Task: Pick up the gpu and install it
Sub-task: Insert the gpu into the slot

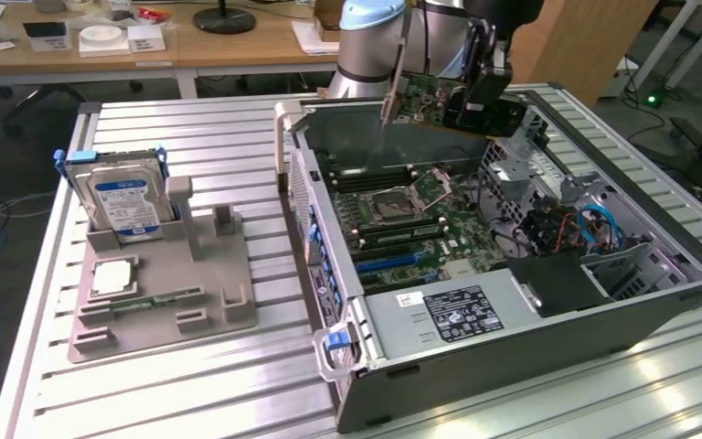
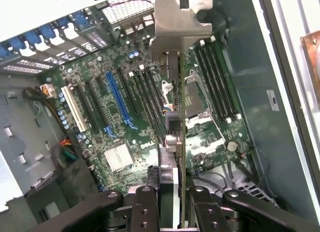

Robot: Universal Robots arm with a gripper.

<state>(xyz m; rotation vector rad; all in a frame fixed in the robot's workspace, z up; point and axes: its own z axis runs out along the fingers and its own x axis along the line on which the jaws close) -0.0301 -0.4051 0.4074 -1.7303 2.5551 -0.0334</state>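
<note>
Picking up is done: the jaws grip the gpu (image 1: 427,97) above the open computer case (image 1: 510,366). Installing remains; the card hangs clear of the motherboard (image 2: 120,137), seated in no slot.

A: Where does the computer case (image 1: 510,366) sit?
B: Right half of the exterior frame, on the table (image 1: 205,384), with the motherboard (image 1: 412,224) lying inside it.
A: And the gpu (image 1: 430,96)?
B: Upper middle, above the case's far end, between the fingers of the gripper (image 1: 471,96), not touching the board.
A: Left half?
B: A fixture (image 1: 162,320) on the table beside the case, the hard drive (image 1: 125,197) standing in its upper-left slot.
</note>
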